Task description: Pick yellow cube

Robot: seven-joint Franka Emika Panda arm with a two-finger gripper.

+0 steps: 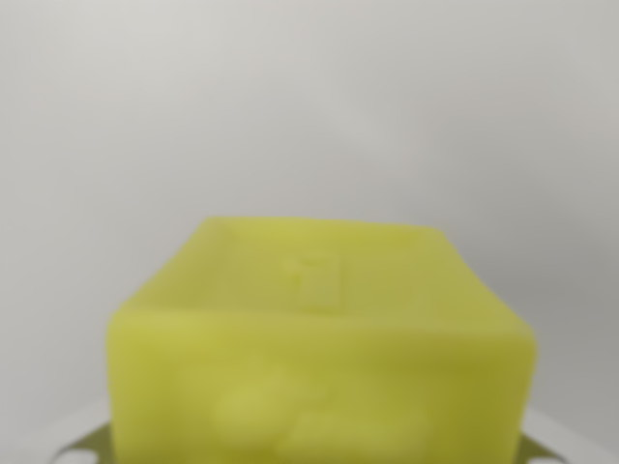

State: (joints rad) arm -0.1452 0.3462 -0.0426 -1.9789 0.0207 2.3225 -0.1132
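The yellow cube [319, 338] fills the lower middle of the wrist view, very close to the camera and out of focus. Its top face and near face show, with a faint raised mark on top. My gripper [314, 447] sits around the cube's lower part. Only slivers of pale fingers [82, 437] show at the bottom corners, one pressed against each side of the cube. The jaws look shut on the cube. The cube's underside and whatever lies beneath it are hidden.
Behind the cube there is only a plain, blurred grey-white surface across the whole upper view. No other objects or edges can be made out.
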